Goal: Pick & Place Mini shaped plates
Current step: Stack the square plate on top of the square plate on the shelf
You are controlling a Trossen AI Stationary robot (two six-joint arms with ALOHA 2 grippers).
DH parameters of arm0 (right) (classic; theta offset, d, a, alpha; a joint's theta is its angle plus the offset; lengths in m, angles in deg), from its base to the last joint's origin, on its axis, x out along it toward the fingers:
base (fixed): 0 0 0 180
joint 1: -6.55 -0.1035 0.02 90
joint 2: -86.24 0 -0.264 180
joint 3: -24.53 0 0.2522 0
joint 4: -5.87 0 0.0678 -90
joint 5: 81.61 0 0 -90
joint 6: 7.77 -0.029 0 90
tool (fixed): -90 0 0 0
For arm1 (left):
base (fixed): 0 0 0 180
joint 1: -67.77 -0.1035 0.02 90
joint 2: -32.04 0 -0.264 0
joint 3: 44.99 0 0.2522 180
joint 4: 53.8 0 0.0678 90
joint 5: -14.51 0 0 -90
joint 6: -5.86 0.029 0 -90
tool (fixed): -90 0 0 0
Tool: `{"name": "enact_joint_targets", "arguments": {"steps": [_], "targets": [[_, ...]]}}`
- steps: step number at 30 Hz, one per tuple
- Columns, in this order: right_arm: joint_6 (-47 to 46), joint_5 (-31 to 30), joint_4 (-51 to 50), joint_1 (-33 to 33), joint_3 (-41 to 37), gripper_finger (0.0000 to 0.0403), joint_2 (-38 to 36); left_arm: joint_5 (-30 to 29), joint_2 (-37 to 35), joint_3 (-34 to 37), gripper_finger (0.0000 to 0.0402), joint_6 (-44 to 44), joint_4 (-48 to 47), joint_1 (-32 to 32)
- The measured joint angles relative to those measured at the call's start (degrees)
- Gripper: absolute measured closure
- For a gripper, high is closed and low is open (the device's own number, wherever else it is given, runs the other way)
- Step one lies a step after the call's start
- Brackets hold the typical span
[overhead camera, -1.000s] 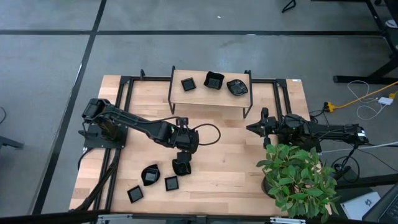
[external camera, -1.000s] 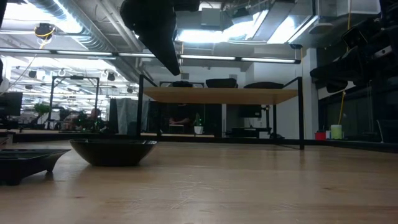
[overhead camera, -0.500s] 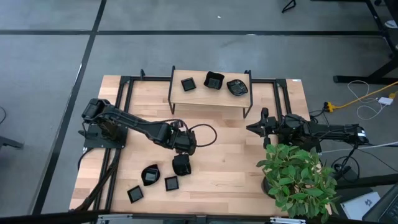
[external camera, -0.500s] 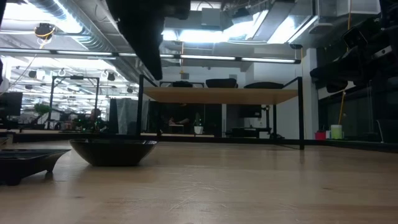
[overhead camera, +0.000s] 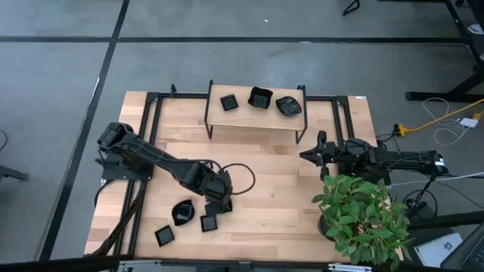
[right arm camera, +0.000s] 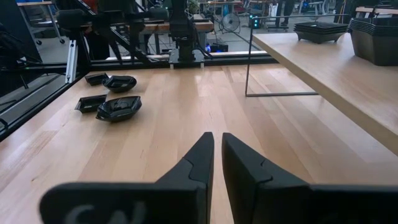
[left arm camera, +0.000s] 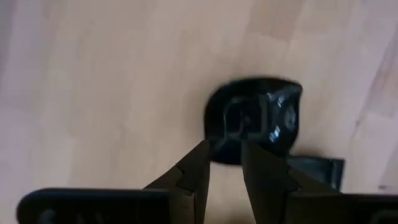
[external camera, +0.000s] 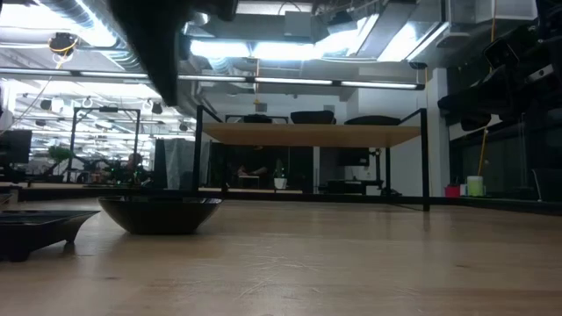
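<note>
Pale wood planks make up the worktop point(overhead camera: 265, 204), ringed by a black metal frame. Nearest the front edge lie three mini shaped plates: a small square one point(overhead camera: 164, 235), another square one point(overhead camera: 209, 223) and a rounded one with a greyish centre point(overhead camera: 182, 211). Just above them the left hand point(overhead camera: 218, 204) hangs over a fourth rounded plate point(left arm camera: 254, 119); its fingers point(left arm camera: 194, 177) stand a little apart, with that plate showing in the gap and nothing visibly clamped. A leafy potted plant point(overhead camera: 361, 215) stands at the front right corner. Behind it the right hand point(overhead camera: 308, 156) waits near the worktop's right side, its fingers almost together and empty. Farther back a low raised wooden shelf point(overhead camera: 257, 118) on thin black legs carries three stacks of plates: a square one point(overhead camera: 228, 102), a deeper one point(overhead camera: 260, 98) and a wavy-edged one point(overhead camera: 288, 106). Beyond lies grey concrete floor point(overhead camera: 242, 60) crossed by dark lines, and the low view shows a lit workshop with ceiling ducts and benches.
</note>
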Motion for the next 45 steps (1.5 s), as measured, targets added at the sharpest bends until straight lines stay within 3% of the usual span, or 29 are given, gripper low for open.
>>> {"name": "enact_joint_targets", "arguments": {"steps": [12,23,29,35,40,45], "targets": [[0.00,-0.02,-0.02,-0.02,0.00,0.0369,0.00,5.38,0.00,0.00,0.0316,-11.00,-9.48,2.20],[0.00,0.00,0.00,-0.02,0.02,0.0369,0.00,11.32,0.00,0.00,0.0316,-20.07,-11.10,3.33],[-0.02,0.01,0.00,0.00,0.02,0.0369,0.00,11.41,0.00,0.00,0.0316,-29.48,-11.08,7.00],[-0.02,-0.01,-0.01,0.00,0.02,0.0369,0.00,10.22,-0.02,1.43,0.0316,-24.73,-9.34,11.99],[0.00,-0.01,0.00,-0.02,0.02,0.0369,0.00,13.47,0.13,2.80,0.0316,-28.53,-5.57,16.83],[-0.02,-0.02,-0.02,0.00,-0.01,0.0369,0.00,7.24,1.28,2.85,0.0316,-28.34,-4.76,20.90]]}}
